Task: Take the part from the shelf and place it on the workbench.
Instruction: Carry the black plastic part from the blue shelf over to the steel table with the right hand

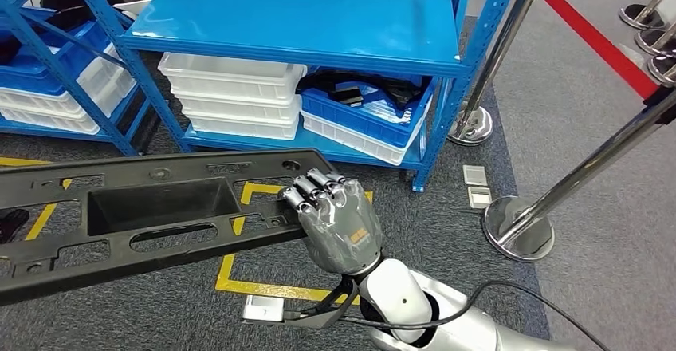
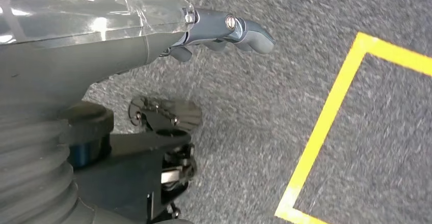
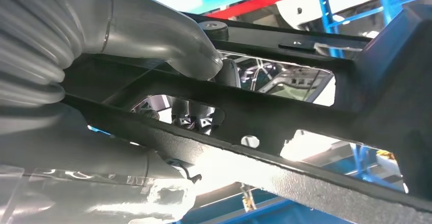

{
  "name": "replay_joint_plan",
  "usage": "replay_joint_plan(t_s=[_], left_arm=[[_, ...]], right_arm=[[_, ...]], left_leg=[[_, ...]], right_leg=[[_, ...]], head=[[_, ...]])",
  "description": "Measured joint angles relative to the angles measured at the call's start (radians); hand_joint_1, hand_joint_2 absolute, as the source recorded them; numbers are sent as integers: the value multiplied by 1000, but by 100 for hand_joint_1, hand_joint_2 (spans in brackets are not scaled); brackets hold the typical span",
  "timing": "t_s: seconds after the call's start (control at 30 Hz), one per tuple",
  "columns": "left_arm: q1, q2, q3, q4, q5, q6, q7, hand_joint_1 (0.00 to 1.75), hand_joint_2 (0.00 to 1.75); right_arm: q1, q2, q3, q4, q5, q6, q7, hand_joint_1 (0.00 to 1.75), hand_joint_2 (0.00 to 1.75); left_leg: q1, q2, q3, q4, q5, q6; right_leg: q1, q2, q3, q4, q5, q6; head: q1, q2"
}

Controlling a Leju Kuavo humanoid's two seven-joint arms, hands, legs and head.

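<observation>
My right hand (image 1: 339, 219) grasps the part (image 1: 143, 207), a long black plastic frame with cut-outs and a deep rectangular pocket, running from the left edge of the head frame to centre, slightly tilted. Fingers (image 1: 315, 187) curl over the part's right end from above, back of the hand facing the camera, silver forearm coming in from the lower right. In the right wrist view the thumb (image 3: 168, 40) presses on one bar of the part (image 3: 285, 117) and dark fingers (image 3: 193, 114) show through a cut-out, so the grip wraps the bar

Part is held in the air over grey carpet with yellow floor tape (image 1: 239, 283), in front of the blue shelf (image 1: 303, 24) that fills the upper half of the head frame. Under the shelf top: stacked white bins (image 1: 231, 96) centre-left, a blue bin (image 1: 367, 112) on a white one just right of them with dark items inside. More blue and white bins at upper left. Chrome stanchions (image 1: 518, 223) with red rope at right

My left hand (image 2: 224, 30) in its wrist view hangs over carpet near a yellow tape corner (image 2: 326, 127), fingers loosely curled, nothing in them, released
</observation>
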Motion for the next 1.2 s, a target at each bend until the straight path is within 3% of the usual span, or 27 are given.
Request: replay_joint_plan(t_s=[0.03, 0.13, 0.17, 0.2, 0.27, 0.33, 0.4, 0.47, 0.5, 0.57, 0.63, 0.67, 0.7, 0.73, 0.83, 0.9, 1.0, 1.07, 1.13, 1.17, 1.2], left_arm=[[0, 0, 2, 0, 0, 2, -1, 0, 175], [1, 0, 10, 0, 0, 6, -1, 0, 175], [3, 0, 11, 0, 1, 7, -2, 0, 175], [4, 0, 13, 0, 2, 8, -2, 0, 175], [6, 0, 14, 0, 3, 10, -3, 0, 175], [6, 0, 14, 0, 2, 12, -6, 0, 175], [9, 0, 14, 0, 1, 14, -9, 0, 175], [13, 1, 14, -1, 0, 15, -10, 0, 175], [14, 2, 16, -1, 0, 15, -11, 0, 175], [13, 4, 21, -1, 0, 16, -12, 0, 175], [14, 4, 27, -1, 0, 16, -13, 0, 175], [15, 4, 29, -1, 0, 16, -13, 0, 175], [16, 4, 30, -1, 0, 17, -13, 0, 175], [16, 4, 31, -1, 0, 17, -13, 0, 175], [16, 5, 33, -1, 0, 18, -14, 0, 175], [16, 5, 34, -1, 0, 18, -15, 0, 175], [21, 5, 35, -1, 0, 18, -18, 0, 175], [22, 6, 35, -1, 0, 18, -20, 0, 175], [23, 7, 35, -1, -1, 17, -20, 0, 175], [24, 7, 35, -1, -1, 17, -20, 0, 175], [24, 8, 35, -1, 0, 17, -20, 0, 175]], right_arm=[[-1, 1, 0, 1, -1, 0, -1, 175, 175], [0, 2, 0, 8, -4, -1, -2, 175, 175], [0, 2, 0, 11, -4, -1, -3, 175, 175], [0, 2, 0, 14, -4, -1, -3, 175, 175], [0, 3, 0, 17, -4, -1, -3, 175, 175], [0, 4, 0, 18, -4, -2, -4, 175, 175], [0, 4, 0, 18, -3, -2, -3, 175, 175], [0, 4, 0, 18, -2, -2, -2, 175, 175], [0, 5, 0, 18, -2, -2, -2, 175, 175], [0, 7, 0, 18, -1, -3, -1, 175, 175], [1, 8, 0, 18, 0, -5, 2, 175, 175], [2, 8, 0, 18, 1, -5, 4, 175, 175], [3, 7, 0, 18, 3, -5, 6, 175, 175], [4, 7, 0, 18, 5, -5, 8, 175, 175], [6, 7, -2, 17, 10, -5, 15, 175, 175], [7, 6, -5, 16, 12, -5, 20, 175, 175], [8, 4, -7, 13, 14, -5, 25, 175, 175], [10, 1, -8, 10, 14, -5, 28, 175, 175], [14, -2, -9, 9, 14, -4, 29, 175, 175], [18, -4, -10, 9, 14, -4, 30, 175, 175], [20, -5, -10, 9, 14, -4, 31, 175, 175]], left_leg=[[2, -4, 1, -3, 2, 7], [-1, -19, 1, -4, 4, 18], [-2, -27, 1, -4, 4, 19], [-3, -35, 2, -3, 4, 19], [-4, -54, 3, -1, 3, 18], [-5, -71, -2, 3, 2, 15], [-2, -83, -10, 5, 4, 7], [-1, -91, -12, 5, 4, -5], [-3, -84, -15, 15, -5, -12], [-3, -53, -47, 91, -49, -25], [2, -28, -110, 218, -104, -35], [6, -22, -134, 264, -115, -38], [8, -18, -142, 276, -109, -41], [11, -14, -129, 248, -84, -42], [10, 20, -38, 57, 4, -36], [6, 32, -18, 7, 14, -27], [5, 13, -18, 1, 17, -8], [8, 2, -15, -5, 21, 5], [5, -11, -16, -5, 21, 12], [3, -19, -16, -5, 20, 13], [2, -28, -15, -4, 20, 13]], right_leg=[[-1, 12, -14, 33, -23, 4], [-1, 41, -97, 216, -109, 6], [-1, 44, -116, 253, -115, 5], [0, 45, -118, 253, -100, 2], [1, 60, -76, 150, -28, -7], [1, 90, -26, 33, 20, -15], [4, 102, -11, -7, 21, -17], [1, 89, -7, -17, 23, -21], [-3, 81, -4, -23, 25, -26], [-8, 60, 3, -32, 27, -36], [-7, 40, 6, -32, 25, -42], [-7, 31, 6, -32, 23, -42], [-7, 22, 7, -31, 22, -41], [-8, 14, 10, -30, 19, -39], [-6, -5, 19, -26, 9, -28], [0, -15, 22, -24, 4, -18], [-3, -16, 26, -18, -8, -2], [-6, 14, -1, 51, -56, 4], [-6, 41, -63, 184, -121, 4], [-6, 45, -91, 240, -138, 4], [-5, 46, -104, 264, -136, 3]], head=[[4, 0], [17, 0], [18, 0], [18, 0], [20, 0], [19, 0], [18, 0], [20, 0], [17, 0], [6, 0], [-3, 0], [-4, 0], [-4, 0], [-5, 0], [-7, 0], [-6, 0], [-2, 0], [4, 0], [13, 0], [16, 0], [16, 0]])
